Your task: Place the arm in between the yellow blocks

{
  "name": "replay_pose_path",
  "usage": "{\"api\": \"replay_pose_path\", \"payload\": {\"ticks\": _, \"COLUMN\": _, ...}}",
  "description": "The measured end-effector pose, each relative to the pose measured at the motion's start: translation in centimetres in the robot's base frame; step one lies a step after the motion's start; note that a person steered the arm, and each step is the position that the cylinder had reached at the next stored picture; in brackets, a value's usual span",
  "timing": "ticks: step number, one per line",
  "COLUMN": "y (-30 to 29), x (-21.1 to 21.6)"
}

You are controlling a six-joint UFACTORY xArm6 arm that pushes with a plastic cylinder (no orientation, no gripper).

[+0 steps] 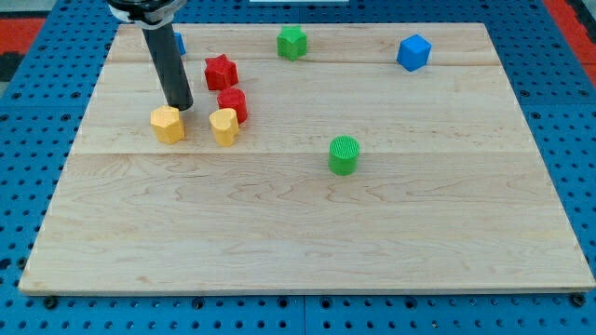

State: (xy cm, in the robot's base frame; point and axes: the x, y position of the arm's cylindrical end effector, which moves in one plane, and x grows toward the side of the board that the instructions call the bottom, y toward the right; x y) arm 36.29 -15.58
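Observation:
Two yellow blocks lie at the view's left on the wooden board (307, 223): a yellow hexagonal block (168, 124) and a yellow heart-like block (223, 127) to its right. My tip (182, 105) stands just above the gap between them, close to the upper right edge of the left yellow block. The dark rod rises from there toward the view's top left.
A red block (233, 104) touches the right yellow block's top. A red star block (221, 71) lies above it. A blue block (179, 43) is half hidden behind the rod. A green star block (291, 42), a blue cube (413, 52) and a green cylinder (343, 155) lie further right.

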Motion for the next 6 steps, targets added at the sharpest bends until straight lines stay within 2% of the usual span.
{"api": "replay_pose_path", "payload": {"ticks": 4, "y": 2.1, "x": -1.4}}
{"api": "replay_pose_path", "payload": {"ticks": 5, "y": 1.2, "x": -0.7}}
{"api": "replay_pose_path", "payload": {"ticks": 6, "y": 3.0, "x": 3.5}}
